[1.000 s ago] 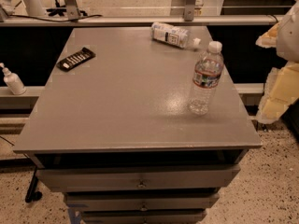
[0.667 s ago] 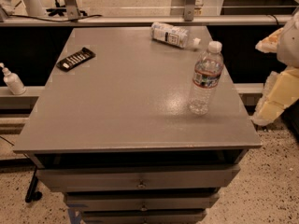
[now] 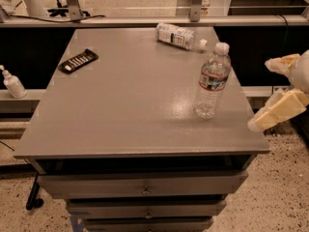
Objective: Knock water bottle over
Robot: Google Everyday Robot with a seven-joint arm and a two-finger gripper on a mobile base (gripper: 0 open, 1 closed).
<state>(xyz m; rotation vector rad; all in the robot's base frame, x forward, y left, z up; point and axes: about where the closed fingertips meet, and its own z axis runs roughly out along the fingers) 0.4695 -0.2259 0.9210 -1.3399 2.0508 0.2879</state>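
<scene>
The water bottle [image 3: 211, 81], clear ribbed plastic with a white cap and a narrow coloured label band, stands upright on the right part of the grey table [image 3: 130, 100]. My gripper [image 3: 275, 93] is at the right edge of the view, beyond the table's right edge and right of the bottle. Its two cream fingers are spread apart, one upper finger [image 3: 281, 64] and one lower finger [image 3: 277, 112]. It holds nothing and does not touch the bottle.
A white-wrapped bottle [image 3: 177, 35] lies on its side at the table's back. A black-wrapped snack bar lies at the back left. A small white pump bottle [image 3: 12, 82] stands on a shelf left of the table. Drawers are below the tabletop.
My gripper has moved slightly left toward the table's right edge. The water bottle has not moved.
</scene>
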